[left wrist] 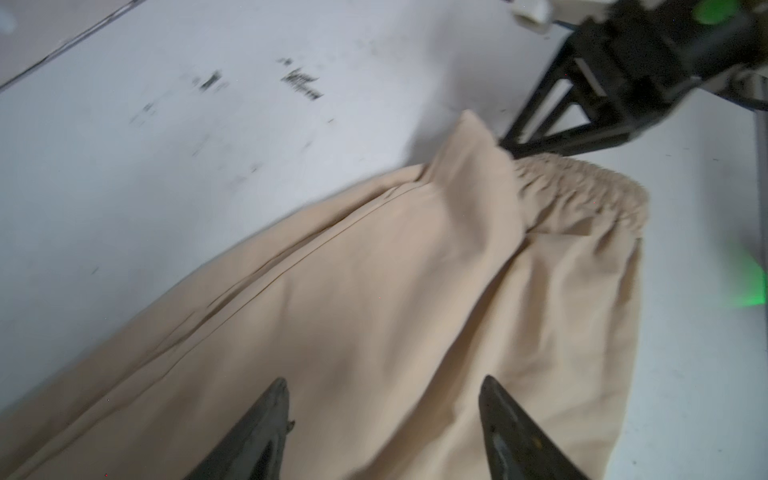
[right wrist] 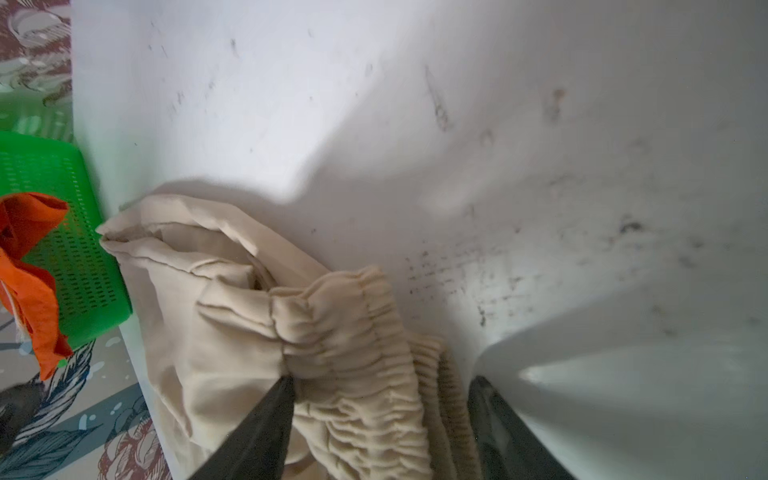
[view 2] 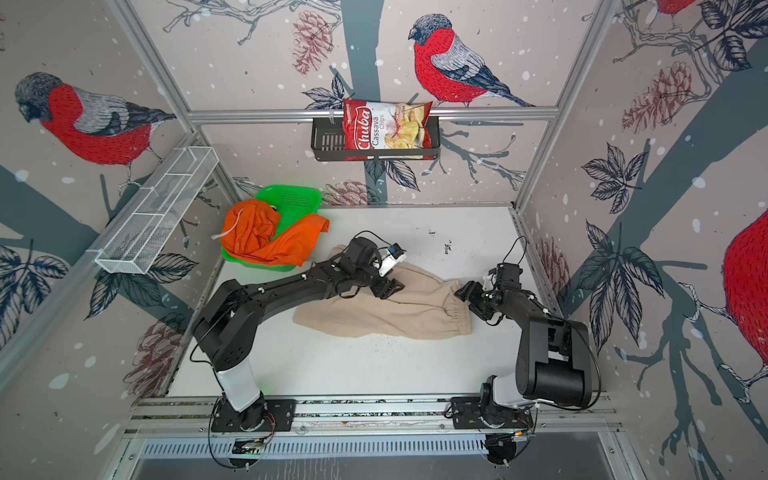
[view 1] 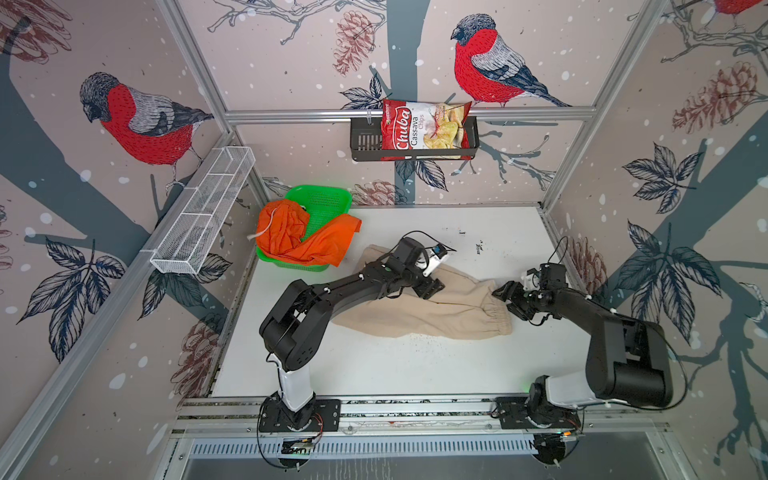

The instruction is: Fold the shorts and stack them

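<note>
Two pairs of shorts sit on the big white desk (view 1: 415,365): the beige shorts (view 1: 436,311) lie spread in the middle with bare room in front, and the orange shorts (view 1: 299,237) hang half out of the green basket (view 1: 328,199) by the far left wall. Both pincers are open, the left pincer (left wrist: 385,381) over the beige cloth and the right pincer (right wrist: 382,380) around its waistband, near the right wall. Grabbing just one layer could make the fold bunch up.

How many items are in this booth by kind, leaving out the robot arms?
Shorts: 2 (beige shorts, orange shorts)
Baskets: 3 (green basket, white wire basket, black wall basket)
Chip bag: 1
Total: 6
</note>
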{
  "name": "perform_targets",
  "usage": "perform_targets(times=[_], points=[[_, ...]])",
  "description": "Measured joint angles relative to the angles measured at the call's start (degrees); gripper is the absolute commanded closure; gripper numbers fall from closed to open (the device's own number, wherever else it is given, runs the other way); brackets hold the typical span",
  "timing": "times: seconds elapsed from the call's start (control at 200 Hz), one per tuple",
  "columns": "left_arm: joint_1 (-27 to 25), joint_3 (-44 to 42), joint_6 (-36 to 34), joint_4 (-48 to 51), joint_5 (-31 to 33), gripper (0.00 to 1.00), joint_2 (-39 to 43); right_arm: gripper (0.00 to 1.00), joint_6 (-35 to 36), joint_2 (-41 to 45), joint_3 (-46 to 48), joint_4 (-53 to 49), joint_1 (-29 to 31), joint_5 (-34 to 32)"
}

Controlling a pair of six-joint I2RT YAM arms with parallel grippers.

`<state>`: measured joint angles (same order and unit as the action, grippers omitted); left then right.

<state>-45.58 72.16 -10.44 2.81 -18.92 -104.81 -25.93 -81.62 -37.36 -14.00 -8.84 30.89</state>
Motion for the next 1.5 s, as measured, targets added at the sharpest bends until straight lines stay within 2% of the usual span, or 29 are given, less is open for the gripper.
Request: perform_targets(times=[0.165,0.29,0.43,0.645,0.7,0.755,0.855,1.036,1.261,1.501], points=[[-9.9,4.4,-5.3,-3.1,-0.4,0.21,-5.0,0.29,-1.1,7.2,-1.2,0.3,-6.8,1.1],[-15.0,8.6,-9.6,-3.7,-0.1,0.20,-10.5,0.29,-1.5,12.7,-0.2,0.3,-12.8,3.1],[-17.9,13.2,-12.7,-3.8,-0.3,0.19,-16.1,0.28,-2.7,15.4,1.9,0.4,-17.5,5.1],[-19.3,17.9,-15.4,-3.7,-0.3,0.19,-23.0,0.27,-4.1,15.3,5.2,0.9,-18.6,7.5],[-19.4,18.0,-15.5,-3.8,0.1,0.24,-24.1,0.26,-4.1,14.6,5.4,1.1,-18.6,8.1],[-19.5,18.0,-15.6,-3.8,1.6,0.36,-25.1,0.26,-4.1,14.0,5.6,1.4,-18.6,8.6],[-19.5,17.6,-15.8,-5.6,4.2,0.50,-25.4,0.20,-4.2,13.6,6.6,1.9,-18.5,9.7],[-19.5,12.6,-11.8,-11.5,6.8,0.79,-23.0,0.18,-5.7,13.2,8.4,2.2,-18.0,13.0],[-18.6,-1.0,-5.8,-26.9,7.1,0.85,-15.9,0.15,-9.2,12.7,11.5,3.6,-14.8,19.4],[-17.5,-4.8,-1.4,-36.9,7.1,0.86,-14.2,0.14,-16.8,12.7,14.9,8.6,-6.9,22.6]])
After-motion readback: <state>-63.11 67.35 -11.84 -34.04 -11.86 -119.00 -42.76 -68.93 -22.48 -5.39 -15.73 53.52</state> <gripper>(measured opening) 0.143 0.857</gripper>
